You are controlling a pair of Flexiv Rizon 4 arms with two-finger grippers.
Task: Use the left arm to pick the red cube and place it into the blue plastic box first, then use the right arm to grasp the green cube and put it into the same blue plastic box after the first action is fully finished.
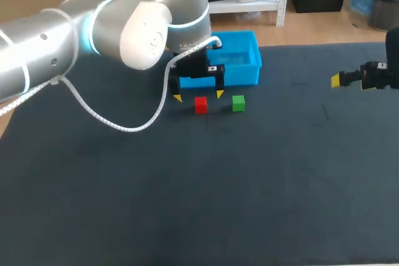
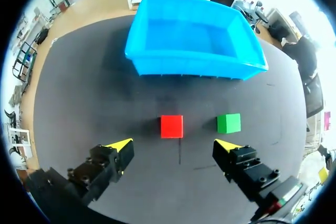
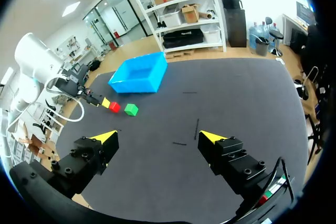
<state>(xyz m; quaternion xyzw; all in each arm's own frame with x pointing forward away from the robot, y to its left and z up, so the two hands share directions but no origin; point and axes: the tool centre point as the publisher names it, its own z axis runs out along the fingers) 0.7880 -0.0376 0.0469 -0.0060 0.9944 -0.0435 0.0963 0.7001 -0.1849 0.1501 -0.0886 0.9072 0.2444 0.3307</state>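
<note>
The red cube rests on the dark table in front of the blue plastic box. To its right lies the green cube. My left gripper hangs open just above and slightly behind the red cube, its yellow fingertips spread wider than the cube and touching nothing. My right gripper stands open far off at the table's right side, with nothing between its fingers.
The blue box's inside looks bare. A white cable droops from my left arm down to the table's left part. The table's far edge runs just behind the box.
</note>
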